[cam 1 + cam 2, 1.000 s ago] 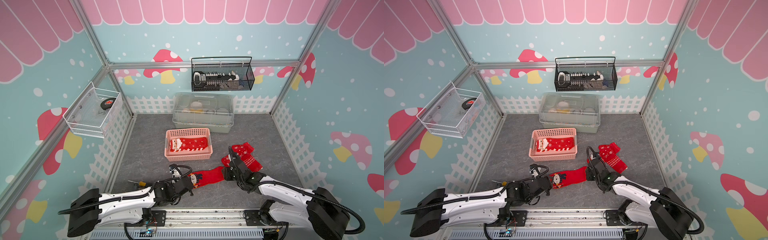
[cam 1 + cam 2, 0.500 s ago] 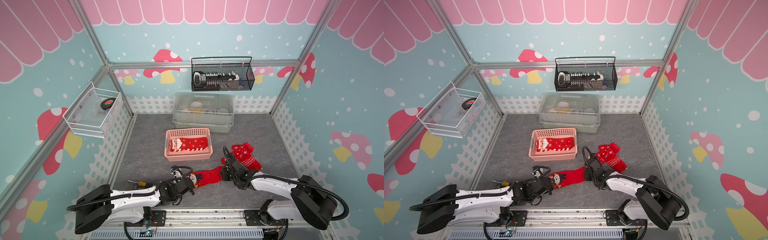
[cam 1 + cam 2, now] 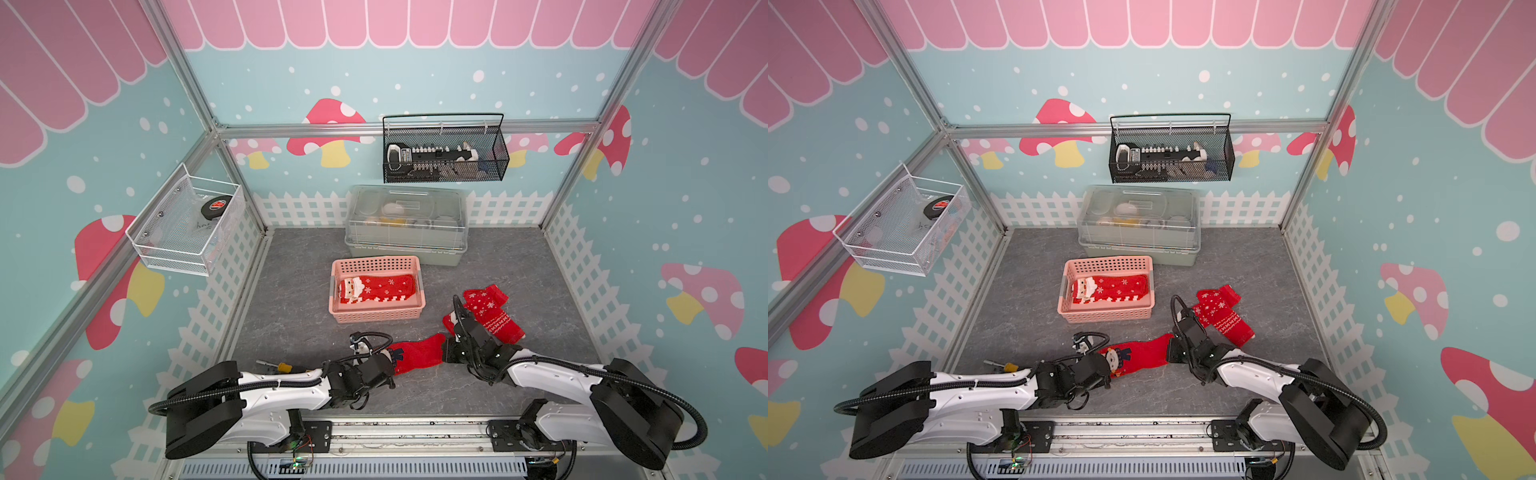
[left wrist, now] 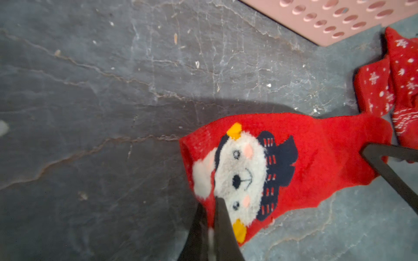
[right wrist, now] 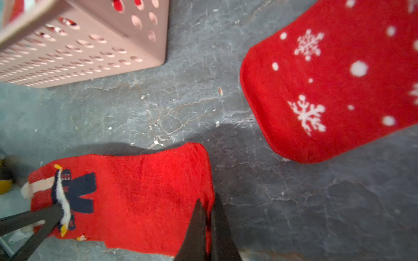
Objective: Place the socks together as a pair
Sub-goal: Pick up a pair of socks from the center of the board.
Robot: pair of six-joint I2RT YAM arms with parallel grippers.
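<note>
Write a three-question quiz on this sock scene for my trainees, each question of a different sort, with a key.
1. True or false: the left gripper and the right gripper pinch the same sock.
2. Which sock is pinched? A: snowflake sock. B: bear-face sock. C: Santa sock.
3. Fill in: the right gripper is shut on that sock's ____ end.

Key: 1 true; 2 B; 3 toe.
</note>
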